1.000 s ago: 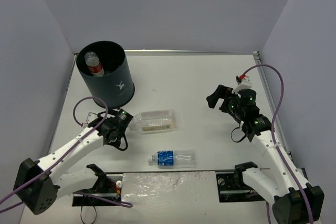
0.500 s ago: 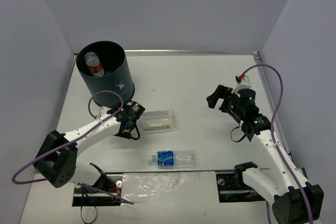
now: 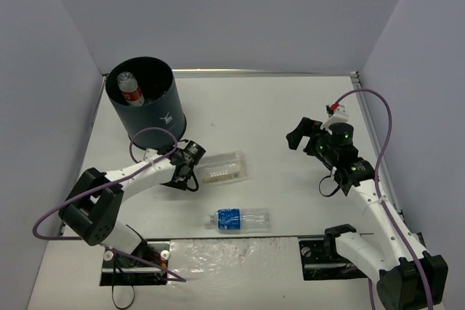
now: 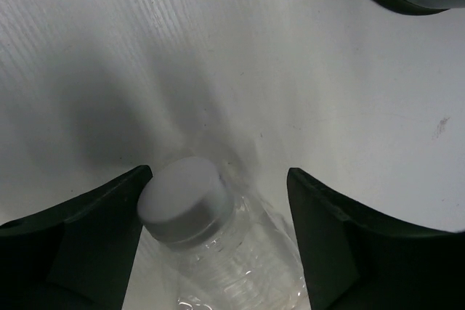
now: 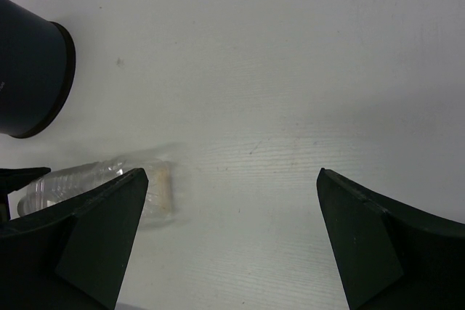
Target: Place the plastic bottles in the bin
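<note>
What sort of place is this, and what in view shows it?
Probably a robot test cell: left arm and right arm on a white table, plain walls around, bottles lying by a bin.

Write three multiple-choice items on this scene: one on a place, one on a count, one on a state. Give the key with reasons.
1. Where is the red-labelled bottle?
A. lying on the table
B. inside the bin
C. touching the blue-labelled bottle

2. How many bottles lie on the table?
A. one
B. four
C. two

3. How is the left hand?
A. open, fingers either side of the ribbed bottle's cap
B. shut on the bin's rim
C. open, high above the bin

Key:
1 B: the top view shows its cap and label within the bin's mouth.
2 C: only the ribbed bottle and the blue-labelled bottle are on the table.
3 A: the left wrist view shows the pale cap between the spread fingers.
</note>
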